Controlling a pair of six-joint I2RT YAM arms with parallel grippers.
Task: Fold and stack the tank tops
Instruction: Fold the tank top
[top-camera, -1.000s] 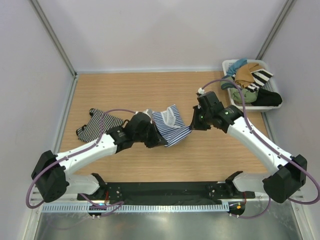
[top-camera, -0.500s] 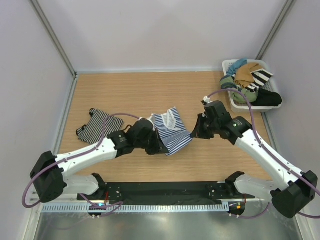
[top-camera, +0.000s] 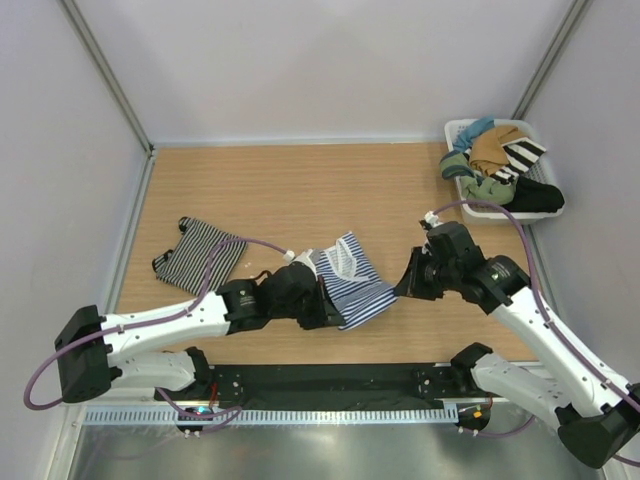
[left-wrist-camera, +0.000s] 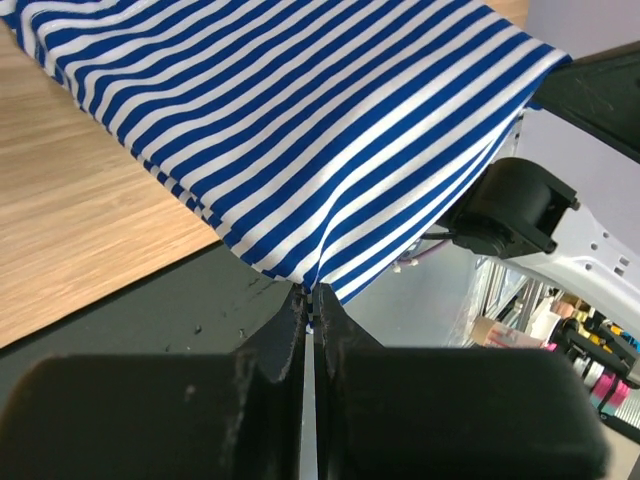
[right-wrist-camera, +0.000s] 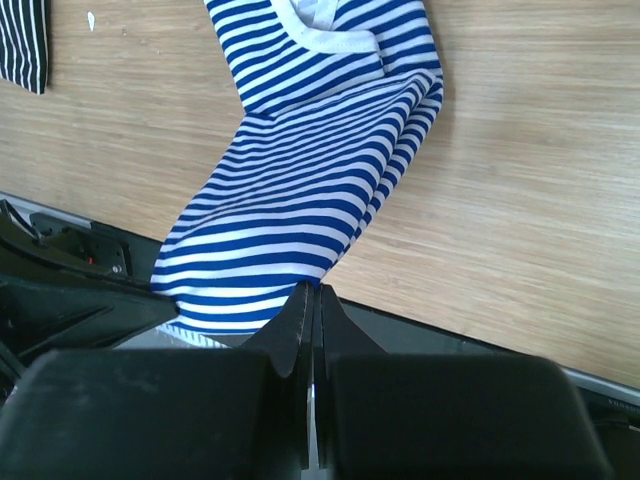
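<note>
The blue-and-white striped tank top (top-camera: 352, 280) hangs spread out between both grippers, low over the near middle of the table, its white-trimmed neckline facing away from me. My left gripper (top-camera: 326, 306) is shut on one of its edges (left-wrist-camera: 300, 130). From the right, my right gripper (top-camera: 404, 285) is shut on another edge (right-wrist-camera: 300, 200). In each wrist view the jaws (left-wrist-camera: 310, 296) (right-wrist-camera: 313, 290) pinch striped cloth at their tips. The fine black-and-white tank top (top-camera: 197, 254) lies flat at the left of the table, apart from both grippers, with a corner showing (right-wrist-camera: 22, 40).
A white basket (top-camera: 455, 127) at the back right holds several other clothes in tan, green, teal, black and bold stripes. The black base plate (top-camera: 330, 380) runs along the near edge under the arms. Walls close in the left, back and right sides.
Both arms have drawn back toward the near edge, carrying the blue-and-white tank top with them. The black-and-white tank top has stayed where it was.
</note>
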